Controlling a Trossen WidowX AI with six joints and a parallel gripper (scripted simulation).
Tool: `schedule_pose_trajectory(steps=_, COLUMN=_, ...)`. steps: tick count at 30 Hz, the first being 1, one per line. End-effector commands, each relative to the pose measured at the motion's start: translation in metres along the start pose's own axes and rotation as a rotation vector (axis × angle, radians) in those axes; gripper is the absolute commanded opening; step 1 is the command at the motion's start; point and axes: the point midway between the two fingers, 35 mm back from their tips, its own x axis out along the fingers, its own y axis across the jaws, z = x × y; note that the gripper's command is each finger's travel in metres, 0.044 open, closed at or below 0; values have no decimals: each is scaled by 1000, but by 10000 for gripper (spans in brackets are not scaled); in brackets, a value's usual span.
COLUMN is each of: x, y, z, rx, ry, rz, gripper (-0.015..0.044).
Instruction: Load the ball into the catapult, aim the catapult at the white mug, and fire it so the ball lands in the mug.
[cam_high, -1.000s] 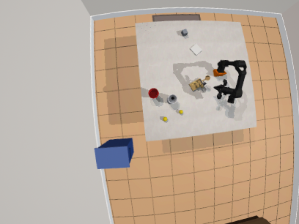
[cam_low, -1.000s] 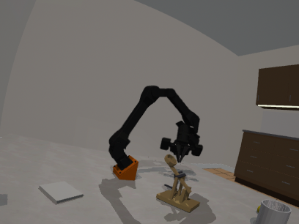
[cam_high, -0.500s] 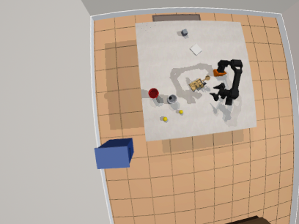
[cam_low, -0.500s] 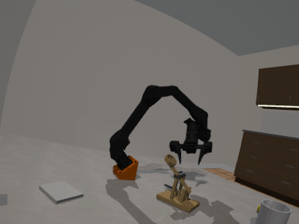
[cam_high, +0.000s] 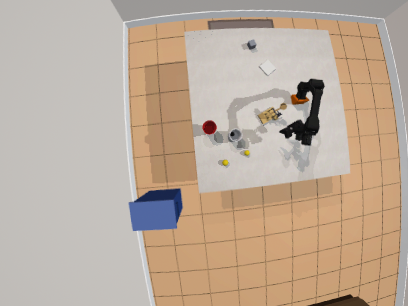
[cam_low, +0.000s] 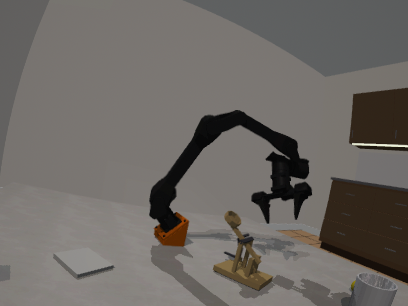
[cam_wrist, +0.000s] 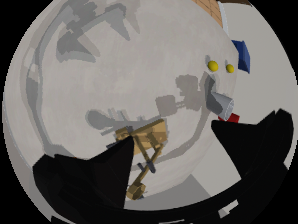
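The wooden catapult (cam_high: 267, 116) (cam_low: 242, 275) (cam_wrist: 157, 131) stands on the table, its spoon arm up and the cup at its end empty. The white mug (cam_low: 374, 294) (cam_wrist: 219, 104) stands upright off the catapult's front. In the top view a small dark ball (cam_high: 232, 134) shows inside the mug's rim; the mug's inside is hidden in the other views. My gripper (cam_low: 282, 220) (cam_wrist: 174, 132) is open wide and empty, fingers pointing down, in the air beside and above the catapult, touching nothing.
A red cup (cam_high: 209, 127) (cam_wrist: 230, 118) stands beyond the mug. Two yellow balls (cam_high: 247, 153) (cam_high: 225, 162) (cam_wrist: 213, 66) (cam_wrist: 230, 68) lie beside them. A white flat square (cam_high: 267, 67) (cam_low: 82, 261) and a grey cube (cam_high: 251, 44) lie farther off. A blue box (cam_high: 154, 215) (cam_wrist: 243, 56) is off the table.
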Motion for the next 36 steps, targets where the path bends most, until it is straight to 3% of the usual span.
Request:
schedule_pose_trajectory(steps=1, x=-4, y=-26, z=-6, rx=137, ry=-61, rz=-14, gripper=440)
schedule_pose_trajectory(steps=36, x=13, y=-180, z=-101, rx=1087, ry=-393, rz=-79, gripper=440)
